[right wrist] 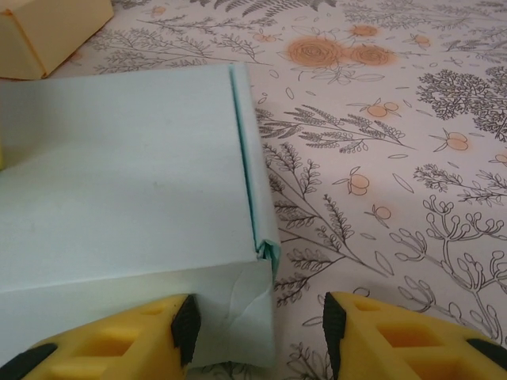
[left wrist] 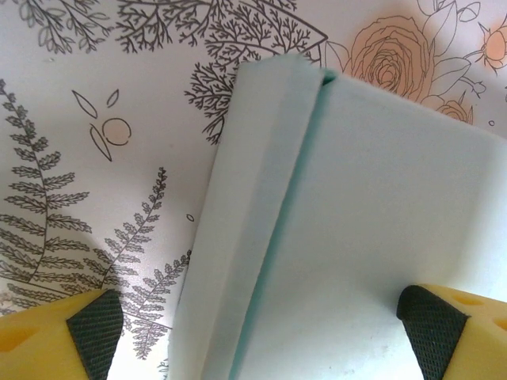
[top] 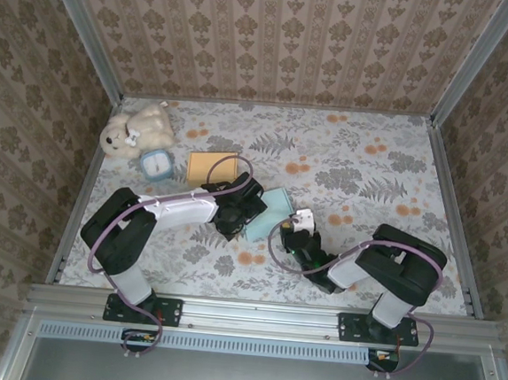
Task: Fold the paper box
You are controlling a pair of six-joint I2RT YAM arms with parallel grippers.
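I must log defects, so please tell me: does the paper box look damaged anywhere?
Yes. The pale green paper box has a wrinkle at its near corner, beside the right tool, and the flap end there is crumpled, not flat.

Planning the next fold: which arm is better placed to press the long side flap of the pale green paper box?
Left, likely. The left gripper stands open, straddling the long side flap of the pale green paper box. The right gripper sits at a crumpled corner instead.
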